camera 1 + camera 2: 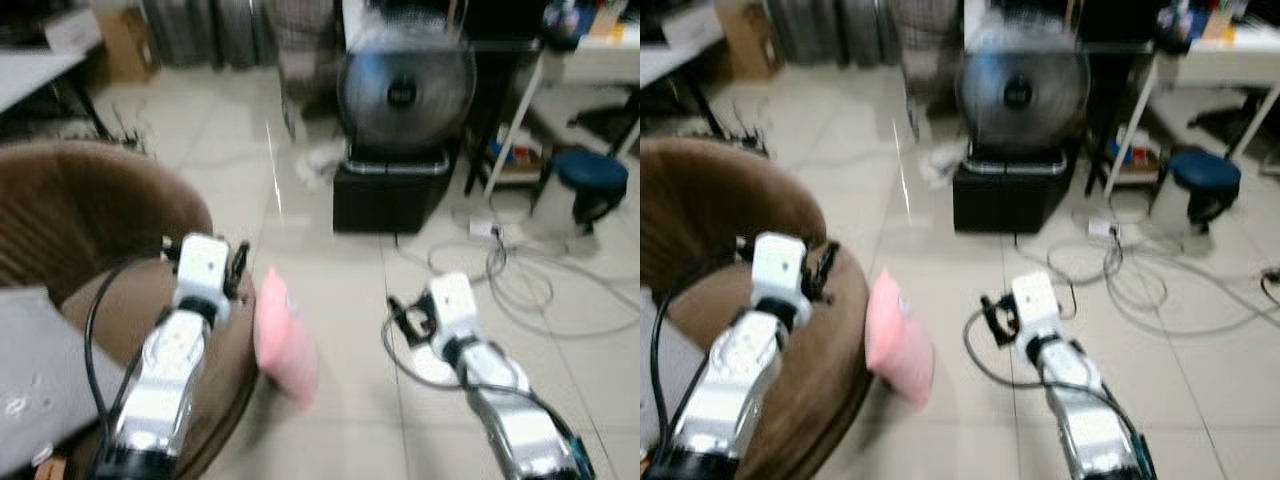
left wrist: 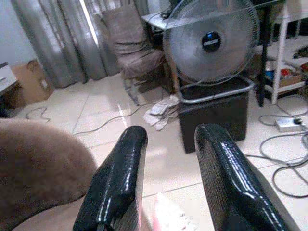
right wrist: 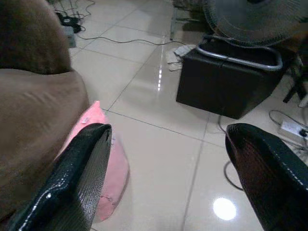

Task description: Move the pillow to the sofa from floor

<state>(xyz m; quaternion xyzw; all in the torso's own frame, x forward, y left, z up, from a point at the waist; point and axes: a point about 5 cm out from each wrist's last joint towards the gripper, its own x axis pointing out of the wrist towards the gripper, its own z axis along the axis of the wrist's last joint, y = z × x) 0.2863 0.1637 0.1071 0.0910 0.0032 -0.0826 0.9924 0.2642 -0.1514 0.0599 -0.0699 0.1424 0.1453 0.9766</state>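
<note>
A pink pillow (image 1: 283, 340) stands on the tiled floor, leaning against the front of the brown sofa (image 1: 90, 210). My left gripper (image 2: 173, 132) is open and holds nothing. It hovers over the sofa's edge, just left of the pillow's top. The pillow's pink corner (image 2: 166, 219) shows below the left fingers (image 2: 120, 173). My right gripper (image 3: 168, 132) is wide open and holds nothing. It hangs above the floor to the right of the pillow (image 3: 103, 159), a short way apart from it.
A grey cushion (image 1: 30, 370) lies on the sofa seat. Ahead, a large fan (image 1: 405, 90) sits on a black box (image 1: 390, 190). Loose cables (image 1: 520, 270) sprawl on the floor at right, near a blue stool (image 1: 590, 175). A chair (image 2: 132, 48) stands by the curtains.
</note>
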